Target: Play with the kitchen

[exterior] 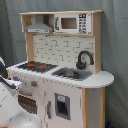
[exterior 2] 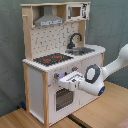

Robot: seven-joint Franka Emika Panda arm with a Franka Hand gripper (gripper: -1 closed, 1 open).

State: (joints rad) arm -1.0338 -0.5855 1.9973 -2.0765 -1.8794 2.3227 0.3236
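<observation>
The kitchen is a white and light-wood toy unit with a black-red stovetop, a grey hood, and a black faucet over the sink. In the second exterior view my gripper is against the front panel, just below the knobs and above the oven door. In the first exterior view the white arm covers the lower left of the kitchen front, and the gripper itself is hard to make out.
A toy microwave sits on the top shelf. The kitchen stands on a wooden surface, with a grey curtain behind it. A small cupboard door is under the sink.
</observation>
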